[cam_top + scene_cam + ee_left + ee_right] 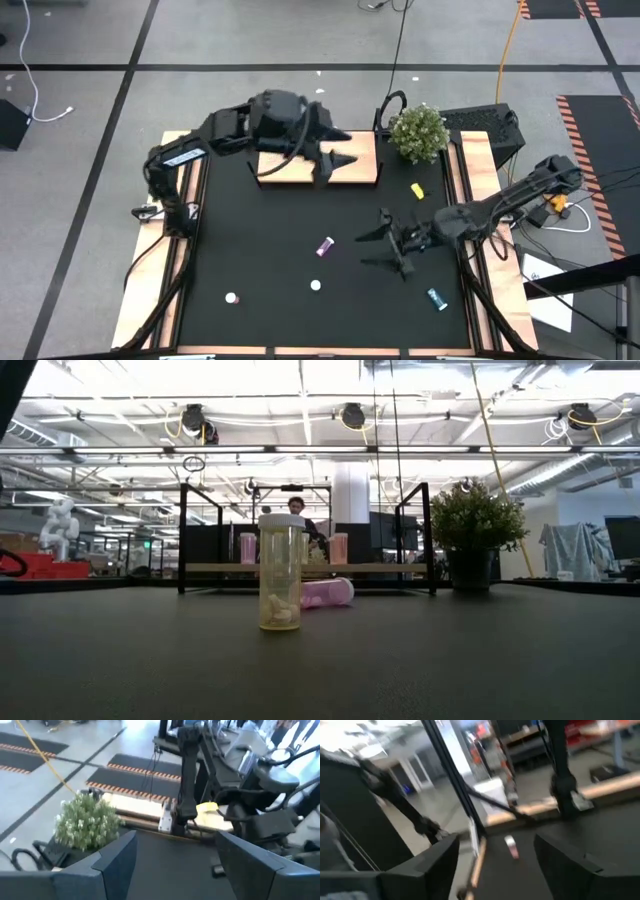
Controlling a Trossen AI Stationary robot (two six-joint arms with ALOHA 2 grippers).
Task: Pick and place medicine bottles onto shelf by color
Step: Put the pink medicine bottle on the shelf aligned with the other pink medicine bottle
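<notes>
1. Nearest you in the low view, a yellow bottle (280,573) stands upright on the tabletop (450,660).
2. At frame centre-right from above, your right claw (385,240) hangs released beside the pink bottle (325,246).
3. At the top, your left claw (338,150) is spread over the shelf (285,168).

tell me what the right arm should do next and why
Probably move the right gripper, open and empty, toward the pink bottle lying on the table just beside it. The left gripper hovers over the shelf.
</notes>
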